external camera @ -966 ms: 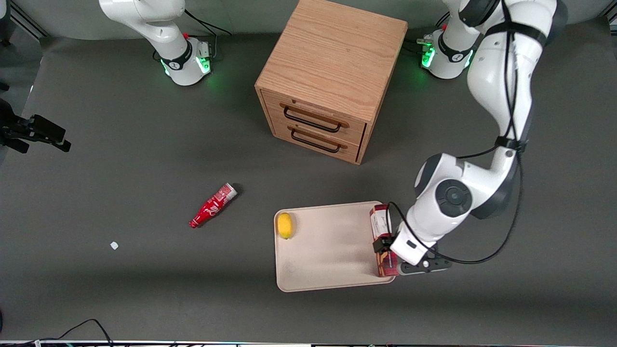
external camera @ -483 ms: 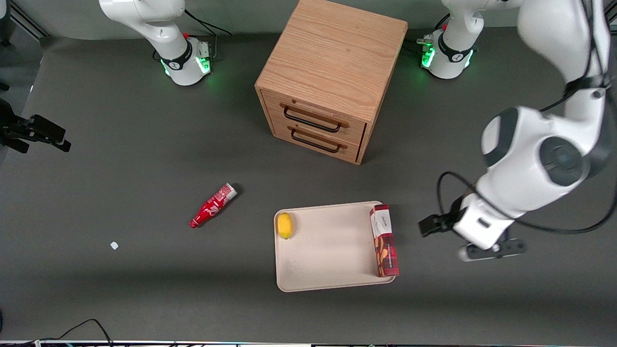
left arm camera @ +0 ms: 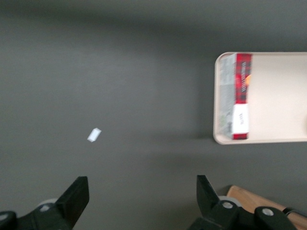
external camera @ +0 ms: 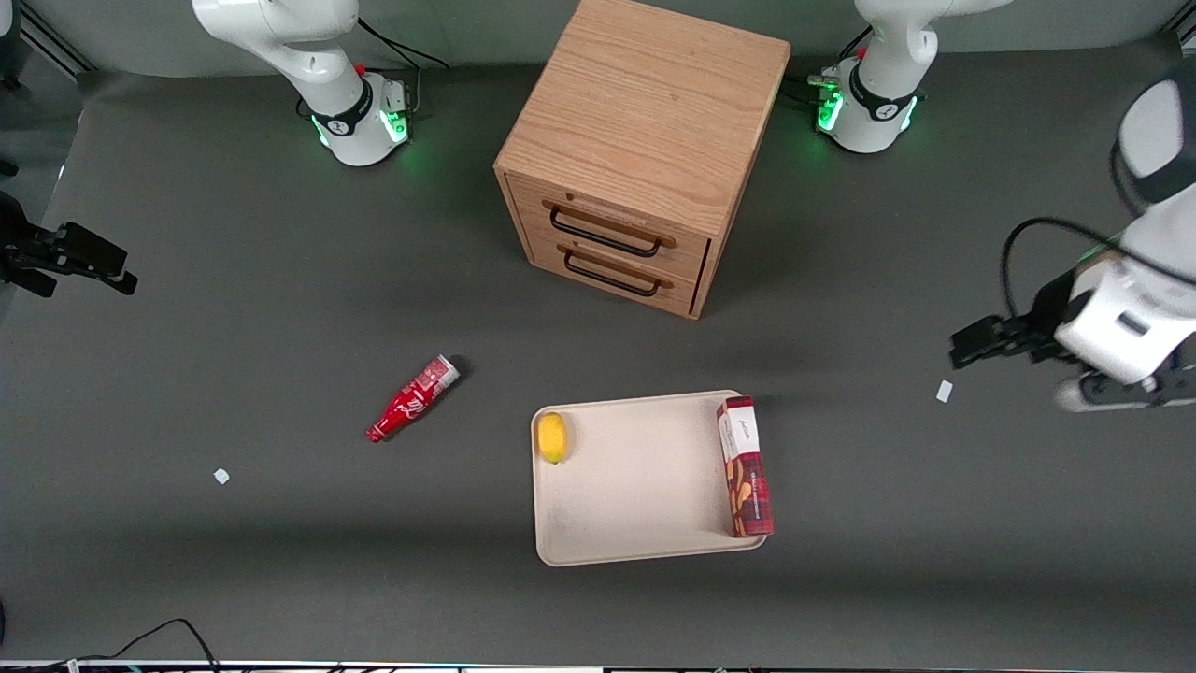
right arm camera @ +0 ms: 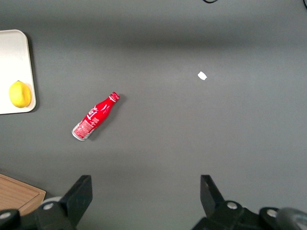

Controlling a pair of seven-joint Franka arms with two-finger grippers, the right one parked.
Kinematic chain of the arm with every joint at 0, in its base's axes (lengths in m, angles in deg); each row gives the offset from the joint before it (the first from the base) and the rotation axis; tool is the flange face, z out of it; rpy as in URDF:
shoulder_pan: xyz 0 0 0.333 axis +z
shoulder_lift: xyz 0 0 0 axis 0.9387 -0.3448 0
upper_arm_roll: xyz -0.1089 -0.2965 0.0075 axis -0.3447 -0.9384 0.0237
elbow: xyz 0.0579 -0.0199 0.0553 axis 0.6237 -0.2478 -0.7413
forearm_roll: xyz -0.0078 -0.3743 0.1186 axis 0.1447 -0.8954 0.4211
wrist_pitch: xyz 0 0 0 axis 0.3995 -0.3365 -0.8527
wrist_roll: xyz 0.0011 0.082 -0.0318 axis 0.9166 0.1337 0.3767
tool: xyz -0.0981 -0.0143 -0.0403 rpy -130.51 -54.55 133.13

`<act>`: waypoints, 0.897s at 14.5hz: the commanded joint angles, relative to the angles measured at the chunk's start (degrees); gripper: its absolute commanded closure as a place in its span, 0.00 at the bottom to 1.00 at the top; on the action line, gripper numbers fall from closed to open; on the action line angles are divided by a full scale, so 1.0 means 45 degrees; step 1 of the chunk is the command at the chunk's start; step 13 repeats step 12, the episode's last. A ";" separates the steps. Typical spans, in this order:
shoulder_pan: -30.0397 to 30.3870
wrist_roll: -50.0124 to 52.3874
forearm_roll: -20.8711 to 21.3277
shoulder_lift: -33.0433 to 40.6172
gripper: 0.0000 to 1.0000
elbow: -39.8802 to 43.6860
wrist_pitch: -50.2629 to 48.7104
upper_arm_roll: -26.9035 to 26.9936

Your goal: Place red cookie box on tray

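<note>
1. Front view: the red cookie box (external camera: 745, 466) lies flat on the tray (external camera: 635, 505), along the tray's short edge at the working arm's end, white end panel pointing toward the cabinet (external camera: 635, 159).
2. The gripper (external camera: 981, 344) hangs above the bare table (external camera: 280, 280) well apart from the tray, toward the working arm's end — nothing is between its fingers.
3. In the left wrist view the two fingertips (left arm camera: 76, 194) stand wide apart, so the jaws are open and empty; the box (left arm camera: 241, 96) and the tray's rim (left arm camera: 216, 115) show past them, with dark table between.
4. A small white scrap (external camera: 944, 391) lies on the table near the gripper, nearer to the front camera than the fingers.
5. A lemon (external camera: 552, 436) sits on the tray at the short edge toward the parked arm's end, well apart from the box.
6. A red bottle (external camera: 412, 399) lies on its side on the table, off the tray, toward the parked arm's end — a second white scrap (external camera: 221, 476) lies farther that way.
7. The cabinet stands farther from the front camera than the tray, both drawers shut.
</note>
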State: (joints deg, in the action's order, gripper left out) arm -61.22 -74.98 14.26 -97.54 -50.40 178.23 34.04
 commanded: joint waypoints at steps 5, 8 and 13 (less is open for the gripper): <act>0.1465 -0.2460 -0.0071 0.3205 0.00 -0.2703 -0.0514 0.0279; 0.1563 -0.2774 0.0708 0.3285 0.00 -0.2685 -0.0592 0.0279; 0.1622 -0.2932 0.0730 0.3285 0.00 -0.2646 -0.0612 0.0279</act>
